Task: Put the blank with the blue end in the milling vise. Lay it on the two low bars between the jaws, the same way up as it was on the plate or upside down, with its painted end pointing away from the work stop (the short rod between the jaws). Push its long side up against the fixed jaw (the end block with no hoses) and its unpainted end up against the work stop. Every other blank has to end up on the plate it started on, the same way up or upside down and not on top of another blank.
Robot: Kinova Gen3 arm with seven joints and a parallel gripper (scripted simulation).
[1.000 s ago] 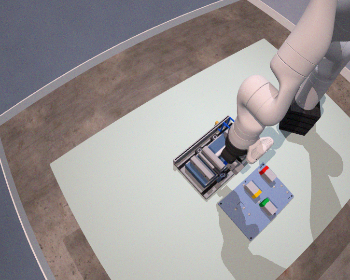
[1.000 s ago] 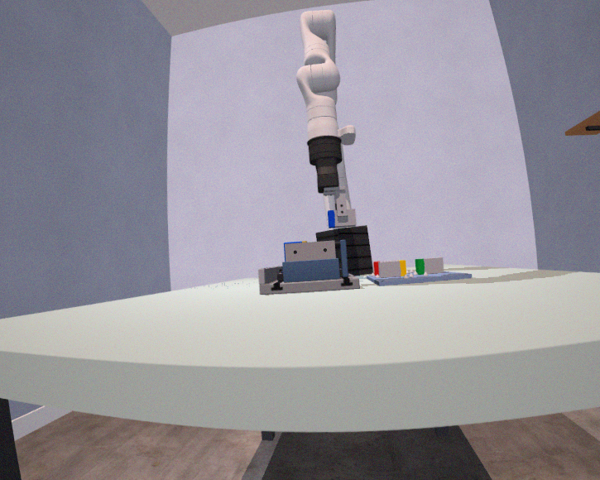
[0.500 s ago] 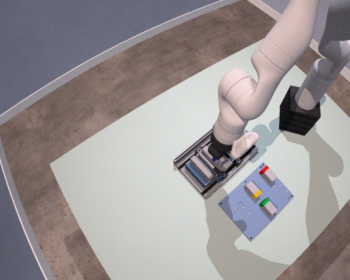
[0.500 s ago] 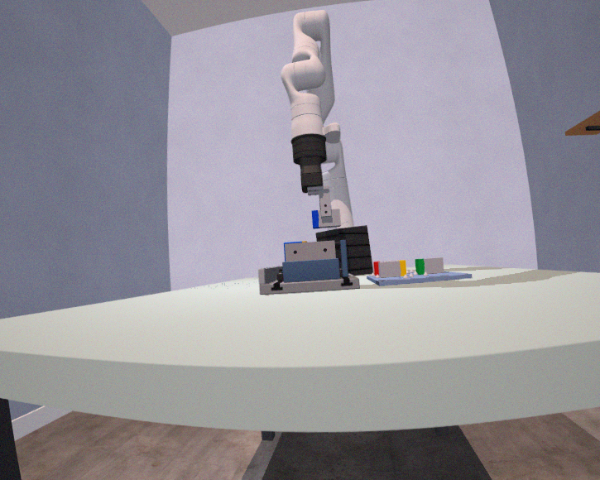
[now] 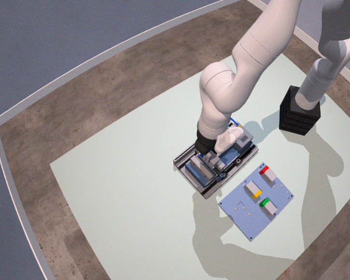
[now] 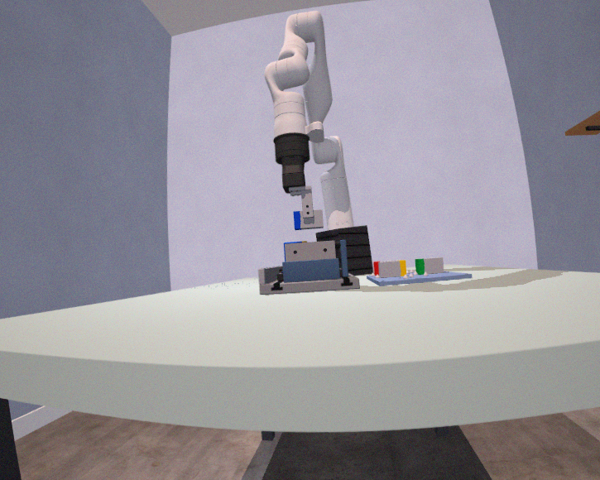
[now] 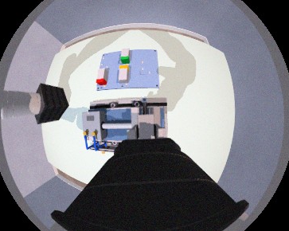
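Gripping the blue-ended blank [image 5: 201, 155] [image 6: 314, 219] above the milling vise [image 5: 205, 192] [image 6: 310, 285] [image 7: 95, 125], the jaws [image 5: 210, 157] [image 6: 307, 216] are clamped across its sides. Its painted end sticks out clear, presumably so it can point away from the work stop

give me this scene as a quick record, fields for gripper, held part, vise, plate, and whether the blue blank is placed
gripper: shut on the blue-ended blank
held part: raised above the vise, blue end on the exterior view's left
vise: milling vise, beside the plate
plate: blue plate with red-, yellow- and green-ended blanks
placed: no
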